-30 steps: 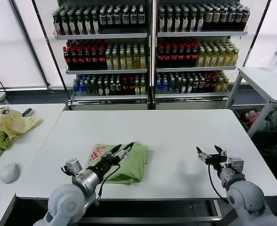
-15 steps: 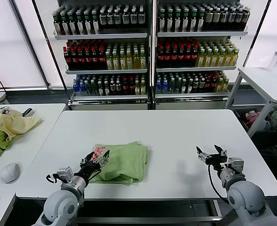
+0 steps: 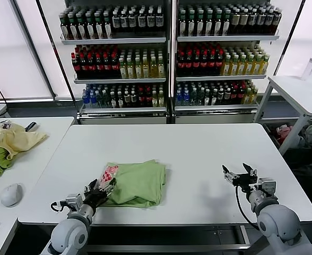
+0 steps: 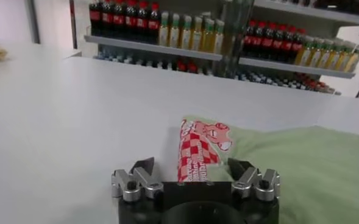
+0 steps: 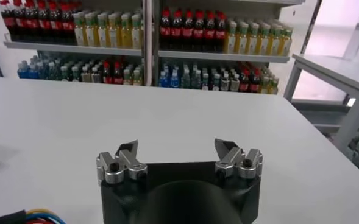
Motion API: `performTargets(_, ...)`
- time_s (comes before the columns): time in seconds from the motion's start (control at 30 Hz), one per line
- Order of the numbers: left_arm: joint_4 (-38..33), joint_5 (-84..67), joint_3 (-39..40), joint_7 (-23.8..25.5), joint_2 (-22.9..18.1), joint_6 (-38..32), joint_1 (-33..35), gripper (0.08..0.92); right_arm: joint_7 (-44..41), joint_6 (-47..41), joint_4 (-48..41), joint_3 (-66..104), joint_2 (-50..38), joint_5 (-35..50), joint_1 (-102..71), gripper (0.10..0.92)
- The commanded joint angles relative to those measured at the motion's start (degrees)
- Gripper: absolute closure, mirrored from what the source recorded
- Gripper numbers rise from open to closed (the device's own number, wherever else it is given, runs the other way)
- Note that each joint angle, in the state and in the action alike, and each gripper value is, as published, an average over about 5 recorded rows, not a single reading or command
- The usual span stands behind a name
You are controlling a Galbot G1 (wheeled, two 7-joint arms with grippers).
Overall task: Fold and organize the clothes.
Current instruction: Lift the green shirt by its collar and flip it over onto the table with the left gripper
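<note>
- left gripper (image 3: 100, 188) lowered to the near left edge of the folded light green shirt (image 3: 137, 183), jaws spread, holding nothing
- right gripper (image 3: 240, 175) parked, spread too
- folding looks basically done

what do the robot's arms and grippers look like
Both arms are rounded silver-grey shells. The left gripper and right gripper each have a black body, silver knuckle blocks with screws, and dark pointed fingertips. Black cables loop at both wrists; coloured wires show by the right one.
</note>
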Motion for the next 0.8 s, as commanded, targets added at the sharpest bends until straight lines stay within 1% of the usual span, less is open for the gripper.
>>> performTargets(0.03,-0.4,-11.8,-1.1,2.9,0.1,0.8,0.1,0.268,0.0,-0.1,0.2,0.3,0.1,0.0,-0.1,0.203)
performTargets(0.3,2.5,-23.1,-2.6,5.3,-0.2,1.1,-1.4,0.493,0.0,-0.1,0.0,0.6,0.2,0.0,-0.2,0.203)
performTargets(0.63,1.7,-35.6,-7.2,6.6,-1.4,-0.2,-1.5,0.787,0.1,-0.1,-0.6,0.4,0.4,0.0,0.3,0.203)
performTargets(0.73,1.5,-39.4,-8.8,6.6,-1.7,-0.3,-1.6,0.857,0.1,-0.1,-0.8,0.3,0.5,0.0,0.6,0.203)
performTargets(0.8,1.2,-41.0,-10.2,6.4,-1.7,-0.3,-1.6,0.876,0.1,-0.1,-1.0,0.3,0.6,0.0,0.7,0.203)
